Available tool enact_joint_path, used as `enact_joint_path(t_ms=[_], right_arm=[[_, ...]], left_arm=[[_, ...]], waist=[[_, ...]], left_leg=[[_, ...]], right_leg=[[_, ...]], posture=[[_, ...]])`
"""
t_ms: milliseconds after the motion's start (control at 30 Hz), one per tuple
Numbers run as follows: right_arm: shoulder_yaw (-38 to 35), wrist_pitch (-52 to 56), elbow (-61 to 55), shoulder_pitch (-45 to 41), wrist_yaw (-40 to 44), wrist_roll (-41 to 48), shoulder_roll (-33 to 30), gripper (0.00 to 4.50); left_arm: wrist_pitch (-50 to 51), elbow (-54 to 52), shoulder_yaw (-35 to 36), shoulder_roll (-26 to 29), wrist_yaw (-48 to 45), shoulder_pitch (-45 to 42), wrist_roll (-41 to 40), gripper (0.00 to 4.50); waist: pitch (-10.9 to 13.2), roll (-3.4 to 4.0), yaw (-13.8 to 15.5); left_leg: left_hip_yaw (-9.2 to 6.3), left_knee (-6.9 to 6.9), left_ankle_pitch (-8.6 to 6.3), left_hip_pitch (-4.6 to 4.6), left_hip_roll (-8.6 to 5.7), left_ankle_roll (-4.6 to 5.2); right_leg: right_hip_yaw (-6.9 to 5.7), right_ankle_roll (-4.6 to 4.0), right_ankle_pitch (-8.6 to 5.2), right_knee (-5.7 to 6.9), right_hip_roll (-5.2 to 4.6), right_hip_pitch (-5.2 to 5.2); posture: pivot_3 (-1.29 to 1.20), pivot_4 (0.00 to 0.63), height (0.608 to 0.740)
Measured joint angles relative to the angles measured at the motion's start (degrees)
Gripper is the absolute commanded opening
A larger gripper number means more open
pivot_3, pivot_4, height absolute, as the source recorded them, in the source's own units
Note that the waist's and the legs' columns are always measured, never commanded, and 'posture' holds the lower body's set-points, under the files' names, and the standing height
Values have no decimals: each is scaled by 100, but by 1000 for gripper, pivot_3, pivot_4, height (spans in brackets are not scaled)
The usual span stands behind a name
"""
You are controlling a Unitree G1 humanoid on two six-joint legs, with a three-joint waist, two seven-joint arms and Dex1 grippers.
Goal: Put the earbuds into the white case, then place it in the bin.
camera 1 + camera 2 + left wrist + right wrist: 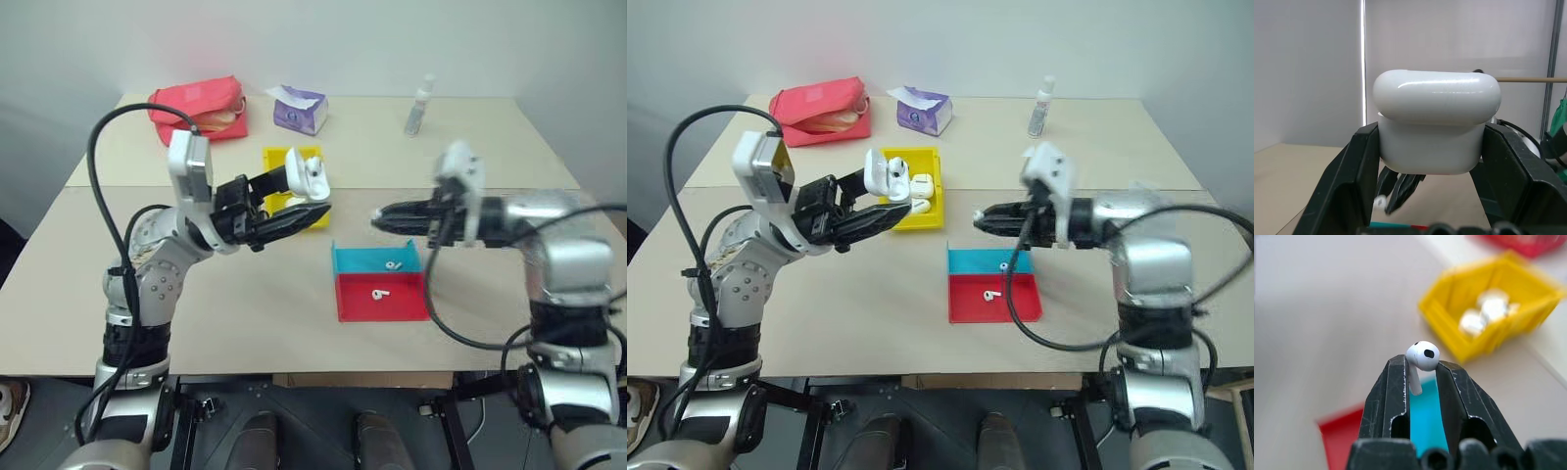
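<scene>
Holding white case [1436, 128] in left gripper [1430, 161], raised above table [245, 304], black fingers [1354, 181] clamped on both sides of glossy rounded body, lid up and ajar in head views. Pinching one earbud [1421, 357] in right gripper [1422, 377], jaws narrow, glossy white bud head poking above tips, short stem down between fingers. Two more earbuds [993, 280] lying in blue-and-red tray [970, 305], one per colour half. Yellow bin [933, 186] just behind left gripper, more white cases inside. Beige tabletop, pale wall behind; red pouch [196, 106], purple tissue box [299, 110], small clear bottle [419, 106] along far edge. Right wrist view giving pinched bud close up, bin blurred beyond; left wrist view giving case front, right gripper's tips below it with a small white bit at them.
</scene>
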Motion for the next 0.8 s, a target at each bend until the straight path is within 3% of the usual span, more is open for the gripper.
enact_joint_path(t_ms=[100,200,367,533,800], right_arm=[[-1025,914,-1113,-40,-842,1154,670,626],[-1453,1573,-1770,-228,-1693,2161,1159,626],[-1396,2020,-2071,-394,-2901,3178,1689,626],[-1205,2052,-2009,-414,-3695,3925,1800,626],[-753,1820,-1963,-14,-4167,4449,1195,626]], left_arm=[[0,151,-21,-49,-62,-140,1,2797],[-1,273,-76,-117,-178,-175,4,2797],[-1,467,-248,-247,-290,-314,31,2797],[-12,535,-296,-311,-367,-358,78,2797],[-9,536,-348,-342,-382,-357,153,2797]], waist=[[0,1,-15],[-1,1,-19],[-1,1,-12],[-1,2,-18],[-1,2,-19]], left_leg=[[-18,-2,0,2,1,1],[-27,-3,0,2,-1,1],[-28,-2,1,1,-3,2],[-27,-5,1,0,-3,3],[-26,-5,2,0,-3,5]], right_leg=[[2,-1,1,4,0,-4],[4,-1,1,3,0,-3],[3,-1,1,4,0,-4],[4,-1,1,3,0,-5],[3,-1,0,1,0,-4]], posture=[[0,150,740],[0,150,740],[0,150,740],[0,150,740],[0,150,740]])
